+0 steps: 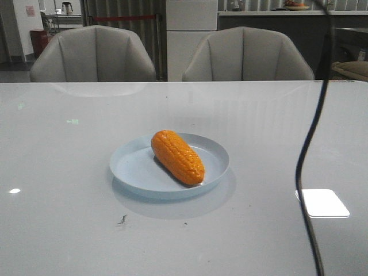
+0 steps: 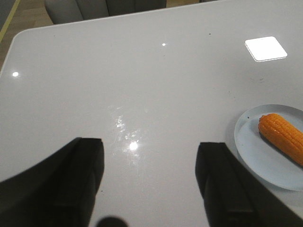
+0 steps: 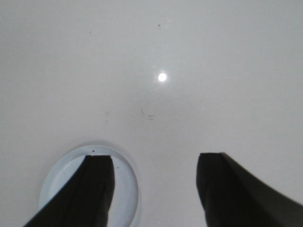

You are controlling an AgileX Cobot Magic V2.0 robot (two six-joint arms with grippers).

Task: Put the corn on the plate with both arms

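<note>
The orange-yellow corn point(image 1: 177, 156) lies on the pale-blue plate point(image 1: 133, 168) in the middle of the table, tapered end toward the front right. It also shows in the left wrist view point(image 2: 282, 137) on the plate point(image 2: 258, 151). My left gripper point(image 2: 149, 161) is open and empty above bare table, apart from the plate. My right gripper point(image 3: 156, 175) is open and empty; one finger point(image 3: 97, 187) hangs over the plate point(image 3: 125, 189), where no corn shows. Neither gripper shows in the front view, only a thin black cable point(image 1: 307, 144).
Two grey chairs point(image 1: 95, 54) stand behind the table's far edge point(image 1: 172, 81). A bright light reflection point(image 1: 323, 202) lies on the glossy table at the right. Small dark marks point(image 1: 122, 219) sit in front of the plate.
</note>
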